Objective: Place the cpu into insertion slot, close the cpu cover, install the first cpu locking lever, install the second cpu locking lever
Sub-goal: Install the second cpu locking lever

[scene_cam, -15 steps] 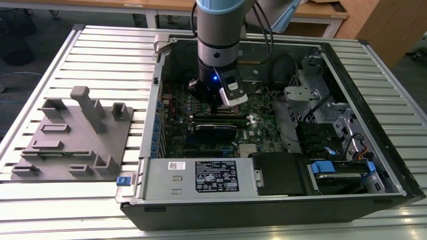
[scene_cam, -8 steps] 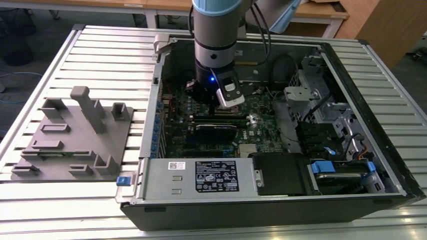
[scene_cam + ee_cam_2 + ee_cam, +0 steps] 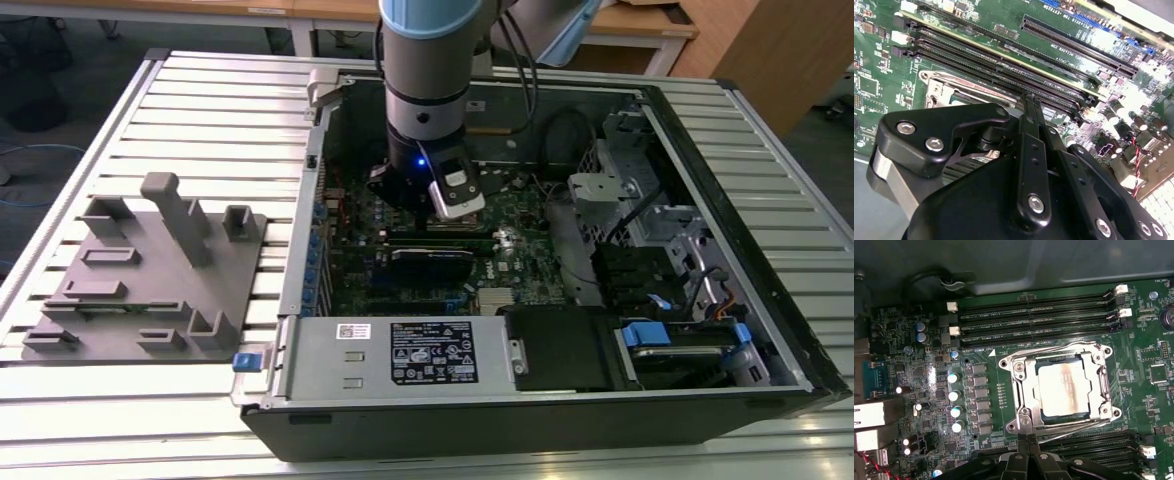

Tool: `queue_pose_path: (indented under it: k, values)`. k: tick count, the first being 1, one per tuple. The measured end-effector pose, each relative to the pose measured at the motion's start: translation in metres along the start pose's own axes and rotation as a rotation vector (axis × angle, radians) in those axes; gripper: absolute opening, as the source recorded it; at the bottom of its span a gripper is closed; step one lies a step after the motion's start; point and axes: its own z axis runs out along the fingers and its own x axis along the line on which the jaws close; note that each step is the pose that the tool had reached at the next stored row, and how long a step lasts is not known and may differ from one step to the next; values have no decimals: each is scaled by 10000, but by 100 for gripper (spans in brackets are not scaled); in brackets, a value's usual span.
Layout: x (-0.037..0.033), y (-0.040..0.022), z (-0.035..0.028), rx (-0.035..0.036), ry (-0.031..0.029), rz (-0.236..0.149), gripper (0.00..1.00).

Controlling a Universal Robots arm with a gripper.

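In the first wrist view the cpu, a silvery square chip, lies flat in the insertion slot on the green circuit board. The cpu cover, a silver frame, lies down around the chip. One thin wire lever runs along the socket's side by the memory slots. Another lever runs along the opposite side. My gripper is shut, its black fingertips pressed together just beside that second lever. In the second wrist view the gripper is close to the socket. In the exterior view the gripper hangs low over the board.
The open computer case walls in the board. Long black memory slots flank the socket. A power supply and drive bays fill the near side. A grey fixture block sits on the slatted table at the exterior view's left.
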Motion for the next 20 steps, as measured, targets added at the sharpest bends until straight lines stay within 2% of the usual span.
queue_pose_path:
  k: [3, 5, 9, 16, 17, 20]
  values:
    - [2, 0, 2, -32, 4, 1, 11]
    - [3, 0, 3, -120, 16, 6, 11]
    - [7, -3, 7, -343, 46, 15, 11]
    - [23, -24, 41, -544, 75, 24, 11]
    - [28, -26, 43, -591, 81, 25, 11]
    - [41, -32, 47, -795, 110, 36, 11]
